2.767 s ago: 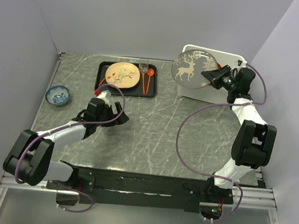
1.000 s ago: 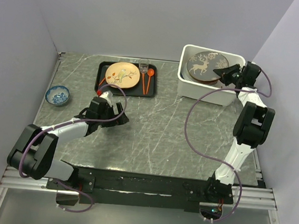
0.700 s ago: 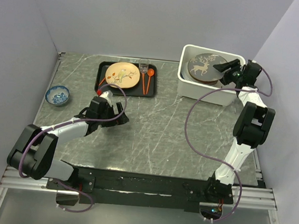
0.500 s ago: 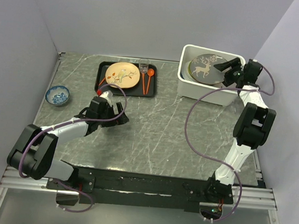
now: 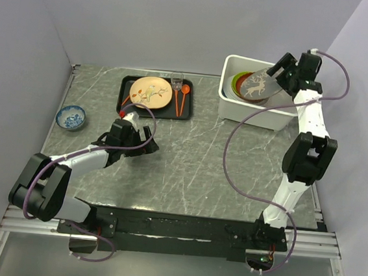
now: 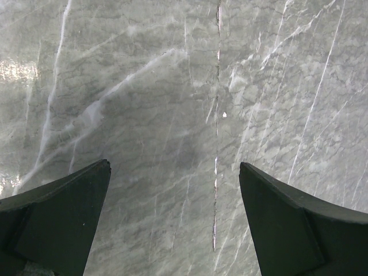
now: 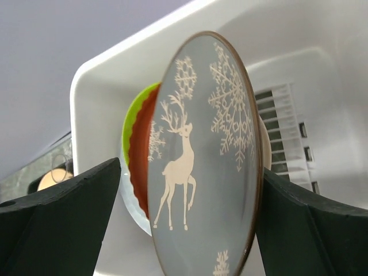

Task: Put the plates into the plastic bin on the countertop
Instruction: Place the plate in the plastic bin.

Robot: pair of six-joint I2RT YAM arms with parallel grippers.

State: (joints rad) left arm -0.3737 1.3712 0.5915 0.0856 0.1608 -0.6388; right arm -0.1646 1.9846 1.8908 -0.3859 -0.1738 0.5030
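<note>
nearest me the left gripper (image 6: 173, 172) has not stirred: its fingers stay spread wide over bare countertop (image 5: 195, 158), holding nothing, just short of the black tray (image 5: 123, 103) in the upper left of the overhead view. on that tray the cream floral plate (image 5: 150, 92) still lies flat beside an orange spoon (image 5: 184, 94), and the small blue bowl (image 5: 70, 117) sits alone by the left wall. the change is at the far right, at the white plastic bin (image 5: 258, 116). a moment ago the right gripper (image 7: 190, 168) was down in it, pinching the reindeer plate (image 5: 259, 86) nearly flat on the stack; now its fingers have sprung wide apart and the wrist has risen above the bin's back right corner. the plate is let go but has not lain down: it stands tilted on edge inside the bin, leaning over the lime green plate (image 7: 131, 123) and the red-brown plate (image 7: 140, 164). whether its rim brushes a finger i cannot tell. i'd count it as delivered, though propped, and it may slide. the floral plate looks to be the one left.
</note>
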